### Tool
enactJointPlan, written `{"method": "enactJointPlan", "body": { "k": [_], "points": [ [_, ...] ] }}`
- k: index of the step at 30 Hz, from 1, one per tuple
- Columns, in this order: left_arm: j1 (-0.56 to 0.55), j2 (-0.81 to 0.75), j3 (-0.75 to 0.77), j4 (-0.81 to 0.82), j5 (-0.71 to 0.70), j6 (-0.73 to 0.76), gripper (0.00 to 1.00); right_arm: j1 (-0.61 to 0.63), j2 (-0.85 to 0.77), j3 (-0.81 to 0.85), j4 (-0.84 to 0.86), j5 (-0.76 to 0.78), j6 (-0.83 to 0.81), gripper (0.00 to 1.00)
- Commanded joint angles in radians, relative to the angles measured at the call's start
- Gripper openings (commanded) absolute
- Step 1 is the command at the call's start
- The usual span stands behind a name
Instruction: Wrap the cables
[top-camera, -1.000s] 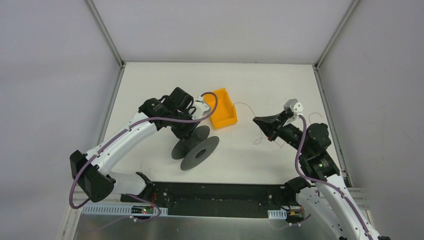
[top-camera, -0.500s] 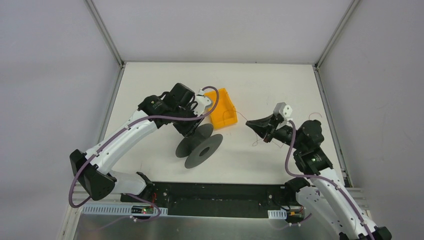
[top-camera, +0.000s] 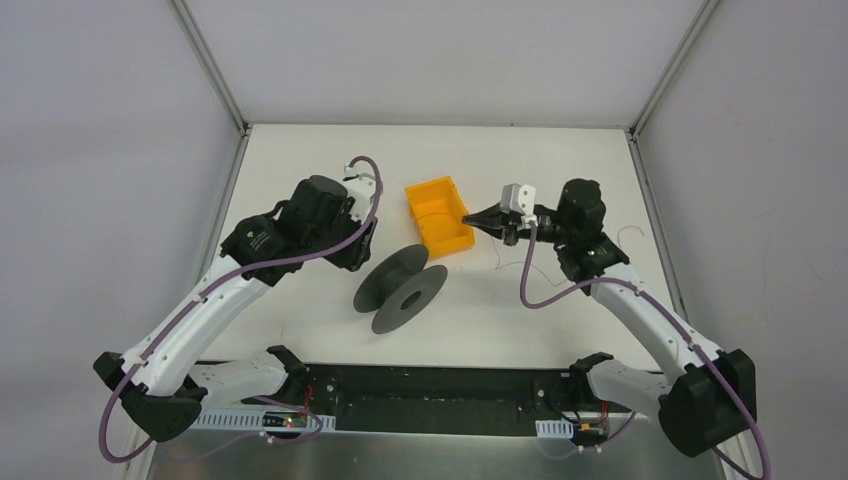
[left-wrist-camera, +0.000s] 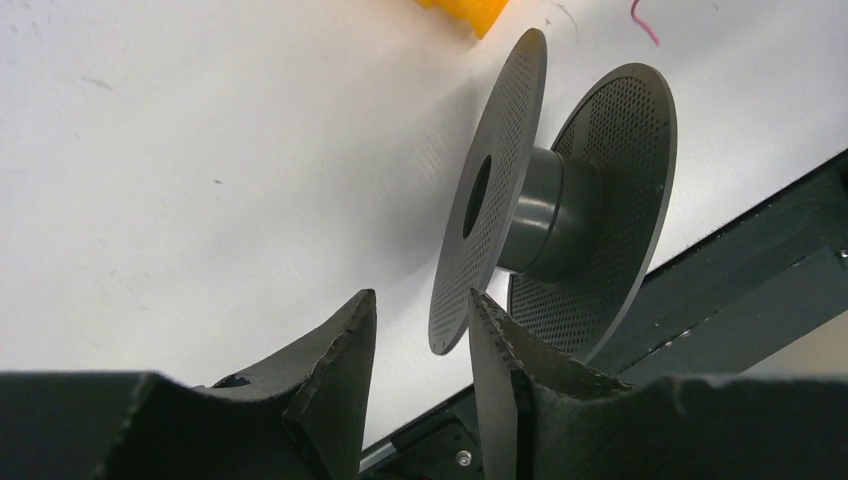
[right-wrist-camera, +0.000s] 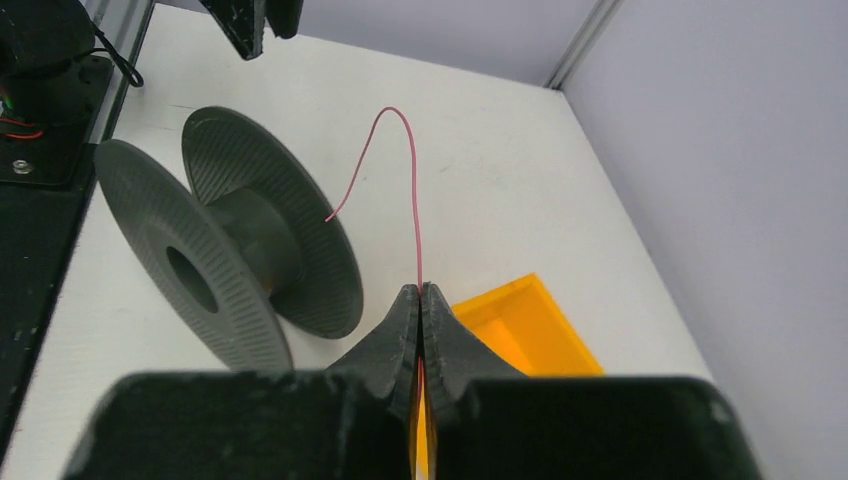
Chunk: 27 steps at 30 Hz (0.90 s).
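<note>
The cable is a hair-thin reddish wire (right-wrist-camera: 415, 180). My right gripper (right-wrist-camera: 420, 291) is shut on it; the wire rises from the fingertips, arcs over, and its free end hangs near the spool (right-wrist-camera: 230, 250). From above, the right gripper (top-camera: 470, 217) is at the right edge of the orange bin (top-camera: 440, 215), and faint wire (top-camera: 503, 262) trails below and behind it. The dark grey perforated spool (top-camera: 400, 290) rests tilted on the table. My left gripper (left-wrist-camera: 420, 300) is open and empty, just left of the spool (left-wrist-camera: 560, 210), not touching it.
The orange bin (right-wrist-camera: 525, 325) lies right under the right fingers. A black base plate (top-camera: 440, 395) runs along the near edge. A bit of pink wire (left-wrist-camera: 645, 25) lies beyond the spool. Grey walls enclose the table on three sides.
My left gripper has come off the spool and drawn back up and to the left. My right gripper has carried the cable left to the orange bin. The spool has barely shifted.
</note>
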Motion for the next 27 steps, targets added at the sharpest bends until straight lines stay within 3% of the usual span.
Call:
{"method": "enactJointPlan", "body": {
  "k": [1, 6, 13, 21, 27],
  "points": [
    [0.019, -0.076, -0.050, 0.004, -0.029, -0.111, 0.38, -0.006, 0.104, 0.133, 0.041, -0.195, -0.165, 0.00],
    [0.041, -0.135, -0.082, 0.004, -0.043, -0.171, 0.39, 0.017, 0.189, 0.193, 0.085, -0.312, -0.178, 0.00],
    [0.122, -0.175, -0.083, 0.010, -0.014, -0.205, 0.50, 0.108, 0.281, 0.273, 0.113, -0.413, -0.137, 0.00],
    [0.151, -0.191, -0.091, 0.032, 0.083, -0.198, 0.58, 0.207, 0.354, 0.283, 0.097, -0.342, -0.166, 0.00],
    [0.151, -0.273, -0.188, 0.103, 0.115, -0.157, 0.70, 0.246, 0.376, 0.278, -0.070, -0.248, -0.306, 0.00]
  ]
}}
